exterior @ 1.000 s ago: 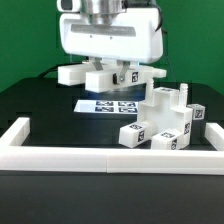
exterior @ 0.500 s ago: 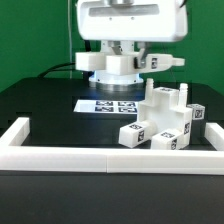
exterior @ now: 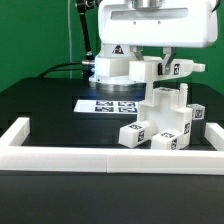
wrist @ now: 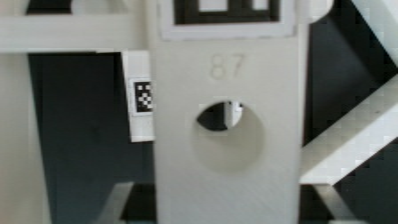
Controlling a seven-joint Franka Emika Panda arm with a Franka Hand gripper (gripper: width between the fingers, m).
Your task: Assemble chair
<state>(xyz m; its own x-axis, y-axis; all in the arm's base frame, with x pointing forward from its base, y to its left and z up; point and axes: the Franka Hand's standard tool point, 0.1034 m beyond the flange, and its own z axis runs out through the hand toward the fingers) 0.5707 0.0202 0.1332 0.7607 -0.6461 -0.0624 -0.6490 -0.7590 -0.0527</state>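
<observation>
Above the table (exterior: 40,115), the jaws are pinching a loose chair part (exterior: 165,68): a white bar with square tags. It is lifted clear of everything and hangs over the top of the partly built chair (exterior: 165,122), not touching it. The wrist view agrees, with the bar (wrist: 222,150) filling the frame, a round hole in its face and a tag on its side. Fingertips are visible against the bar in the exterior view, so I'm taking the grip from them and the bar hanging airborne under the hand.

Progress, my read: past the midpoint, not finished.
- Done: a stepped block of several tagged parts stands joined on the table at the exterior view's right. It sits behind the border rail (exterior: 110,158) and just beside the marker board (exterior: 108,105). A thin post sticks up at its top.
- Left: line the held bar up, lower it onto the assembly, seat it and fasten it. I can't tell whether more parts follow after this one.
</observation>
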